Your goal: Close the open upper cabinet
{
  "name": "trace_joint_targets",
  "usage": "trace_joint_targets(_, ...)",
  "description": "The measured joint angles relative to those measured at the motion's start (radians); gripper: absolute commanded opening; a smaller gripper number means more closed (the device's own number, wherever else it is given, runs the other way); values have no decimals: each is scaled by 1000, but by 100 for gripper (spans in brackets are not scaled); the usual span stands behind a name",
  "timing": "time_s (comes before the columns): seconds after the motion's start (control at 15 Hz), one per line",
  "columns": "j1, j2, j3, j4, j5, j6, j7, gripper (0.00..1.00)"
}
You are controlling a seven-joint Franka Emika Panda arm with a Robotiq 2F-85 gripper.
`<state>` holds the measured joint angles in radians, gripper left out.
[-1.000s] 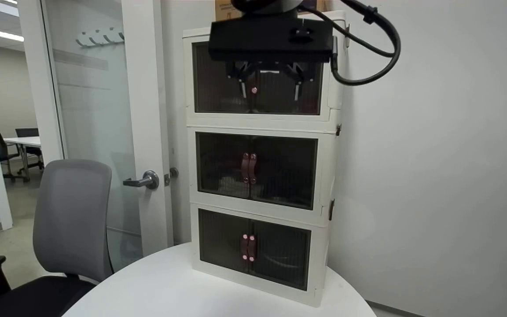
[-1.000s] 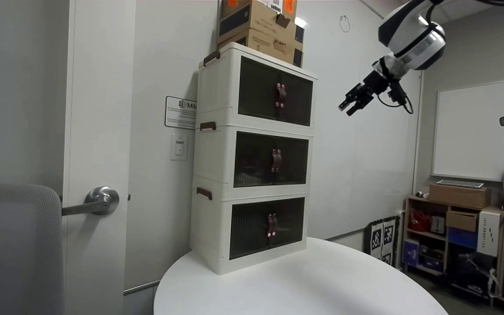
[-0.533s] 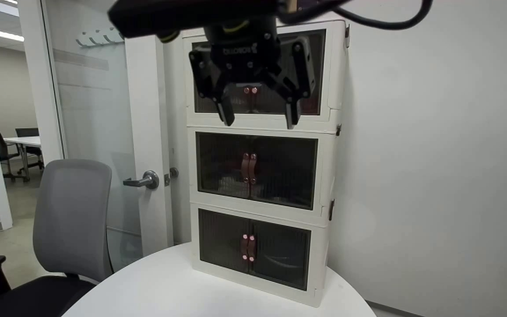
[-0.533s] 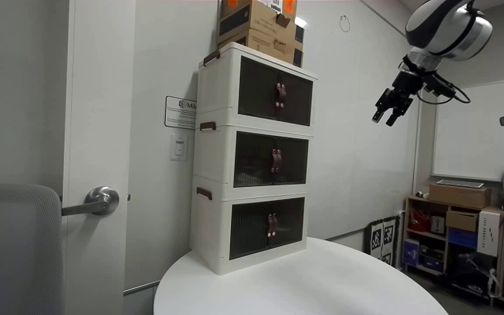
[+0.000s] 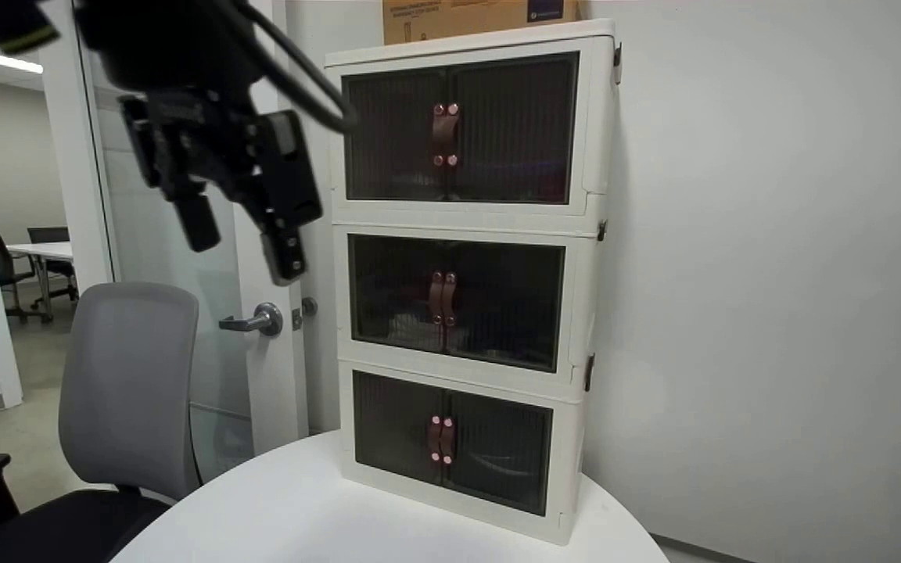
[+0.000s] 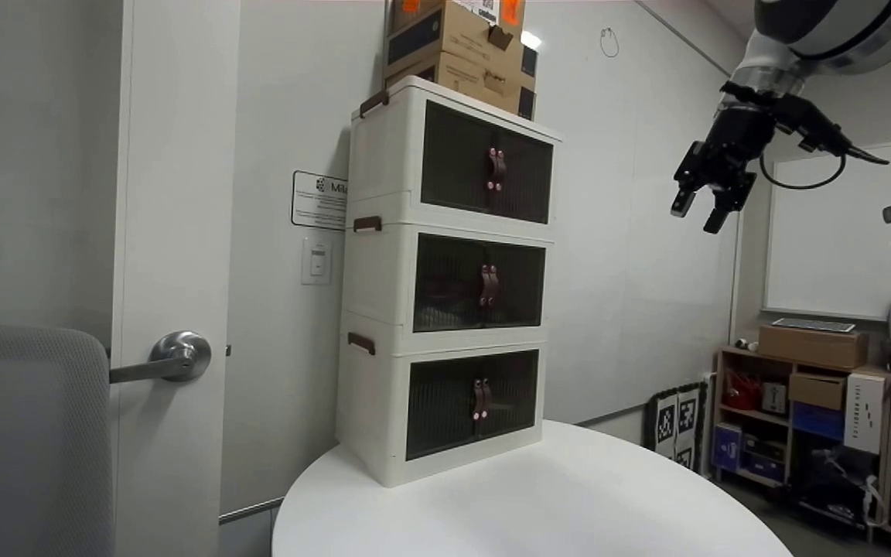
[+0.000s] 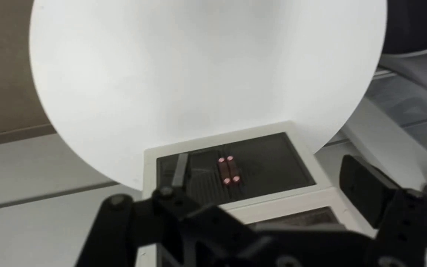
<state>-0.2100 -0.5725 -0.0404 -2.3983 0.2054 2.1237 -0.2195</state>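
Note:
The upper cabinet (image 5: 513,129) is the top tier of the white stacked unit, and it also shows in an exterior view (image 6: 457,158). Its two smoky dark doors stand flush with the frame, with the reddish-brown handles (image 5: 445,134) side by side at the middle. My gripper (image 5: 245,249) is open, empty and well apart from the unit; it also hangs at the right in an exterior view (image 6: 698,210). In the wrist view its fingers (image 7: 271,178) are spread wide. The upper cabinet cannot be made out in the wrist view.
The middle tier (image 5: 505,305) and bottom tier (image 5: 497,446) have shut doors. The unit stands on a round white table (image 5: 278,508). Cardboard boxes (image 6: 453,46) sit on top. A grey chair (image 5: 130,383) and a door (image 5: 271,367) are beside the table.
My gripper has moved away from the unit, coming across from in front of the upper doors to the left of them in an exterior view. The doors have not moved.

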Motion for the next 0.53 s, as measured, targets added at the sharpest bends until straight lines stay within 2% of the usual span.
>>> trace_joint_targets(0.2, 106, -71, -57, -26, 40, -122, -3, 100)
trace_joint_targets(0.53, 127, -96, -73, -40, 46, -136, -6, 100)
